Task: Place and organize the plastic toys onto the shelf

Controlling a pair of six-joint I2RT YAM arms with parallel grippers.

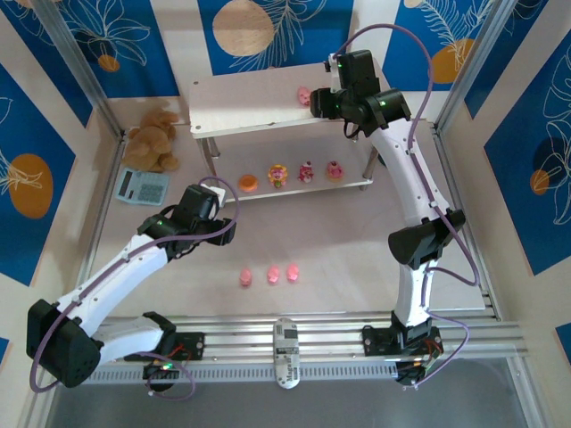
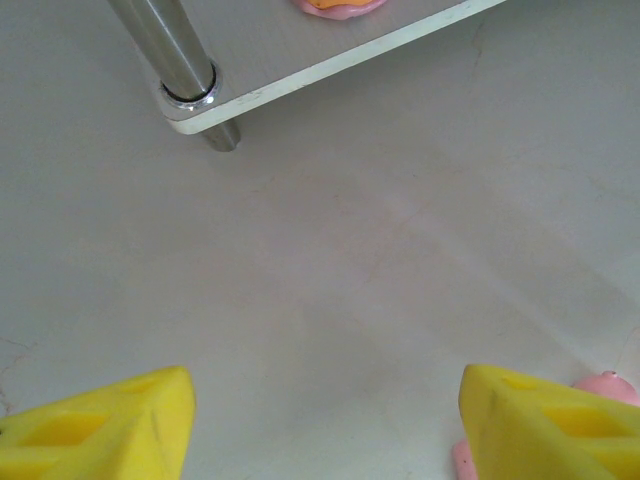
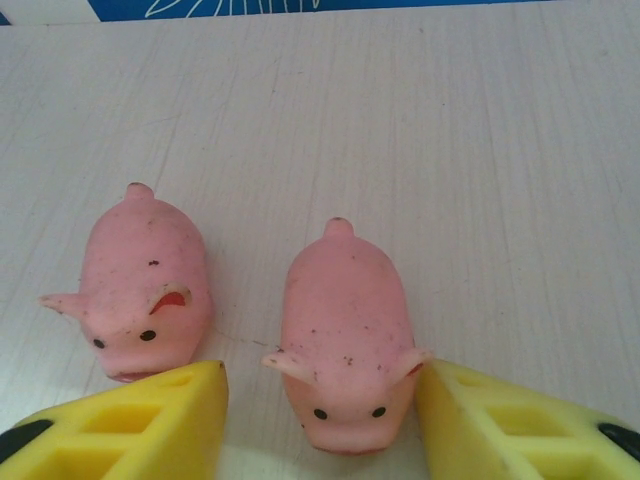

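Note:
The shelf (image 1: 254, 105) stands at the back. On its top board (image 3: 480, 130) lie two pink piglets side by side. My right gripper (image 3: 320, 400) is open around the right piglet (image 3: 345, 320): the right finger touches its ear, while a gap separates the left finger (image 3: 150, 425) from it. The other piglet (image 3: 148, 285) lies just left of that finger. An orange round piece (image 1: 247, 183) and three cupcake figures (image 1: 306, 171) stand on the lower board. Three piglets (image 1: 273, 275) sit on the table. My left gripper (image 2: 325, 420) hangs open over bare table near the shelf's left leg (image 2: 165, 45).
A brown teddy bear (image 1: 153, 138) and a teal calculator (image 1: 141, 185) lie left of the shelf. A pink toy (image 2: 605, 385) peeks from behind my left gripper's right finger. The lower board's corner (image 2: 260, 85) is just ahead of the left gripper. Walls close in on both sides.

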